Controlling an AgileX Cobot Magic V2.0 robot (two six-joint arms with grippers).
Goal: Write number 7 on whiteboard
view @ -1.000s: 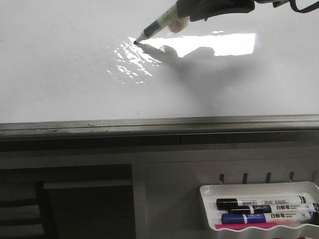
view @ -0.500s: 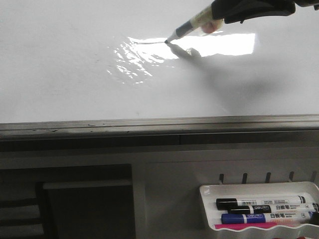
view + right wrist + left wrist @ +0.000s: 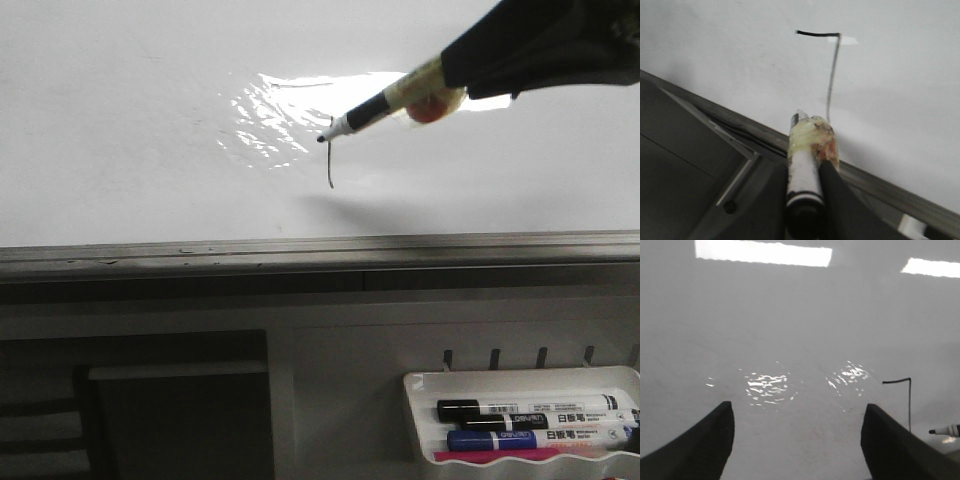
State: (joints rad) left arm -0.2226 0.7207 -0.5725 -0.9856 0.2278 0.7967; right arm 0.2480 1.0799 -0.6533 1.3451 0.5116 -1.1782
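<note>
The whiteboard (image 3: 120, 150) (image 3: 790, 315) (image 3: 900, 75) lies flat and glossy, with glare near its middle. On it is the number 7 (image 3: 330, 170) (image 3: 909, 400) (image 3: 832, 75), a short bar with a long thin stroke; in the front view the glare hides the bar. My right gripper (image 3: 455, 75) (image 3: 810, 167) is shut on a black-tipped marker (image 3: 375, 108) (image 3: 800, 170) wrapped in yellowish tape. The marker's tip (image 3: 940, 430) hangs beside the stroke's lower end and looks lifted off the board. My left gripper (image 3: 797, 412) hovers open over bare board, left of the 7.
A grey metal edge strip (image 3: 300, 250) bounds the board's near side. Below it at the right, a white tray (image 3: 520, 378) holds black, blue and pink markers. A dark recess (image 3: 170, 420) lies at the lower left.
The right gripper carried the marker rightward along the bar, then toward the near edge, leaving the long stroke. The marker now sits nearer the camera and off the surface.
</note>
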